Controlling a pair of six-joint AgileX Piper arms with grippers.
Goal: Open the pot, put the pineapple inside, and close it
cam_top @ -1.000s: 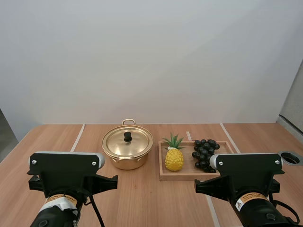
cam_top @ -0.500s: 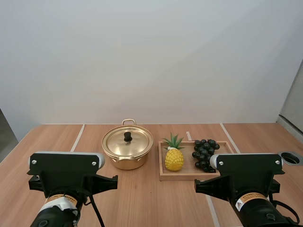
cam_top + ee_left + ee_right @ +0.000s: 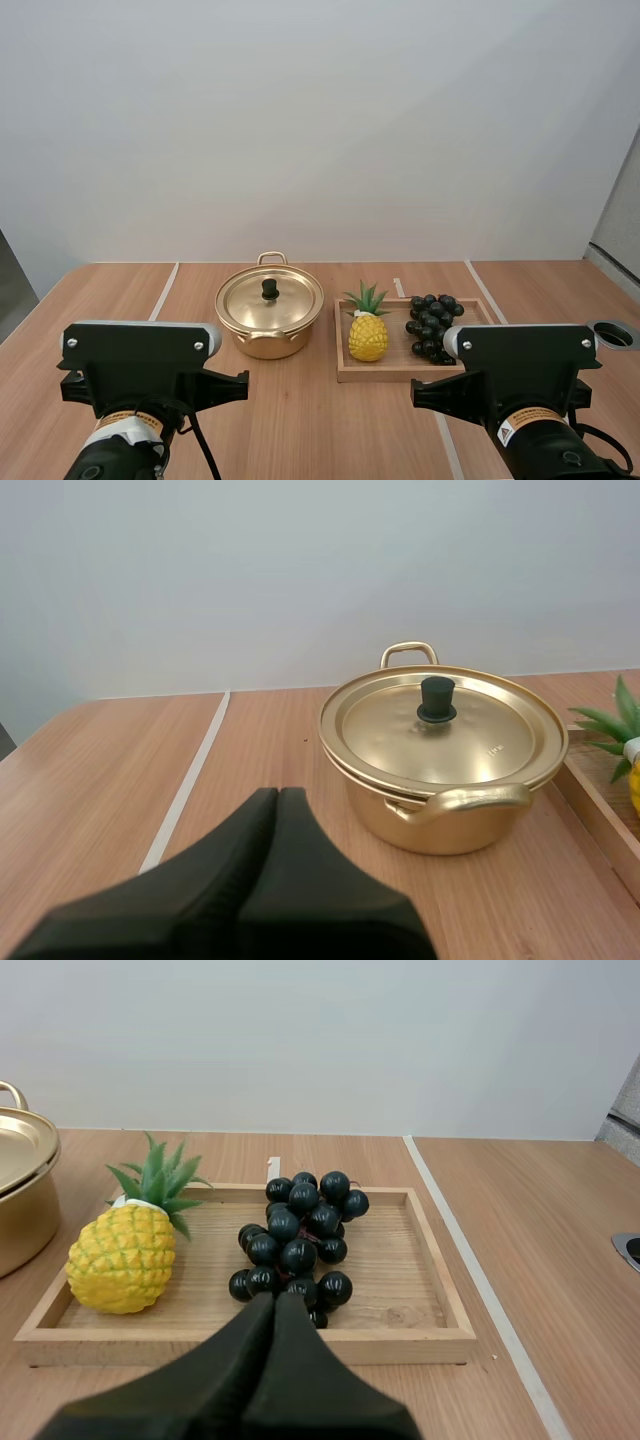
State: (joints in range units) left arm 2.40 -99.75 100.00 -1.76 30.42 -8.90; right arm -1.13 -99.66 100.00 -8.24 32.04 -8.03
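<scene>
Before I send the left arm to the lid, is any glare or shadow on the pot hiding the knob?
Left wrist view: soft, even sheen on the lid, no hard glare, black knob stands out. High view: flat light, only a faint shadow under the pot. Right wrist view: small highlights on the grapes.

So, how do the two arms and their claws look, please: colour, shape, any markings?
The left arm and right arm each carry a boxy black block with a pale grey top strip, a screw at each end. Below it, a round body bears an orange-and-white label. The left claw and right claw have matte black fingers that taper to the tips.
</scene>
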